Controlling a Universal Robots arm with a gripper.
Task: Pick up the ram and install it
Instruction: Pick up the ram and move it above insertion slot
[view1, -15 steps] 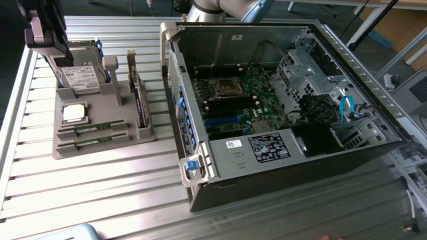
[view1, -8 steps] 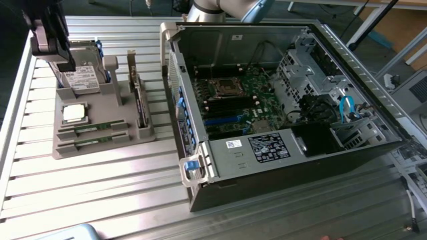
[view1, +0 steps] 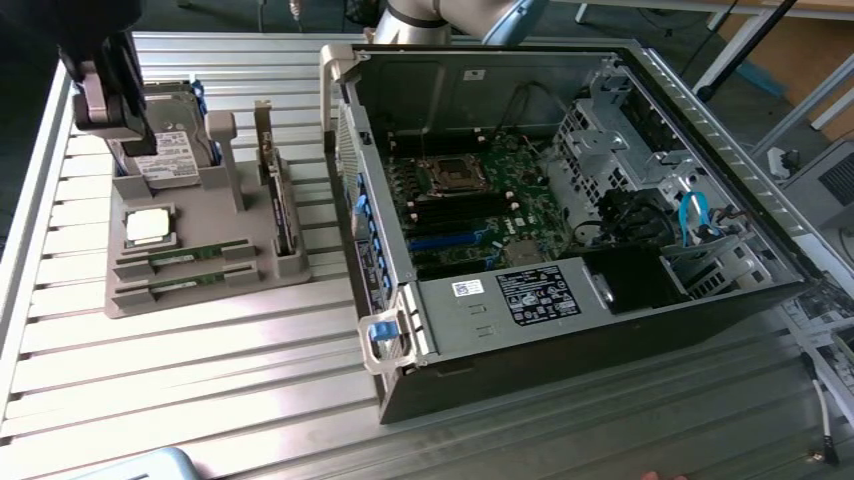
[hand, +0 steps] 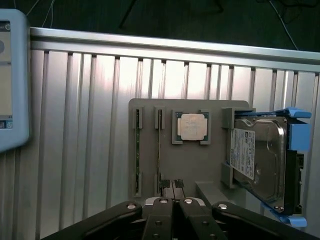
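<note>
Claw closed above tray, nr ram end.

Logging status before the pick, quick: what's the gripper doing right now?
Gripper: shut, holding nothing; both ram sticks lie in the grey holder.

No text or number can be read.

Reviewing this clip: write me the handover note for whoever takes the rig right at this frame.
The hand is shut and empty, over the grey tray. Both ram sticks lie in their tray slots, untouched. Done: nothing shows yet. Left: picking a stick up and seating it on the motherboard in the open case.
</note>
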